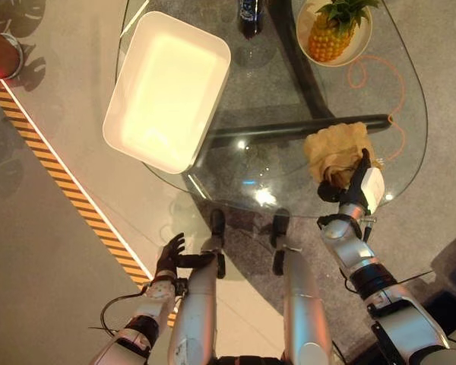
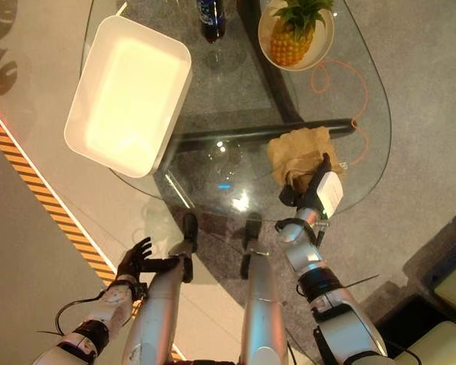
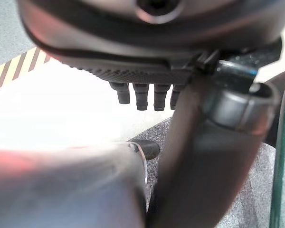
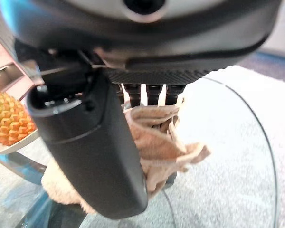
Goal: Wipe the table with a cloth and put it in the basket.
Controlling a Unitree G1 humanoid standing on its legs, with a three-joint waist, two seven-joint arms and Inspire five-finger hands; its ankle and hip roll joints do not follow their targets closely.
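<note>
your right hand (image 1: 355, 186) is about to grasp the tan cloth (image 1: 336, 149) at the glass counter (image 1: 289, 163) edge, frame right. left hand (image 1: 169, 255) relaxed, lower left. loose bunched grip could drop it before the white basket (image 1: 167, 91), upper left.

On the surface (image 1: 235, 163), the basket (image 1: 167, 91) sits at the robot's left, overhanging the left edge. The cloth (image 1: 336, 148) lies bunched at the near right, close to the front edge, with the right hand (image 1: 355, 182) on its near side, fingers into the folds. Beyond the cloth, at the far right, a pineapple (image 1: 330, 30) rests in a bowl (image 1: 361, 42). A bottle (image 1: 250, 17) stands at the far edge, between basket and bowl. The left hand (image 1: 169, 255) hangs above the level of the surface, near the left.
</note>
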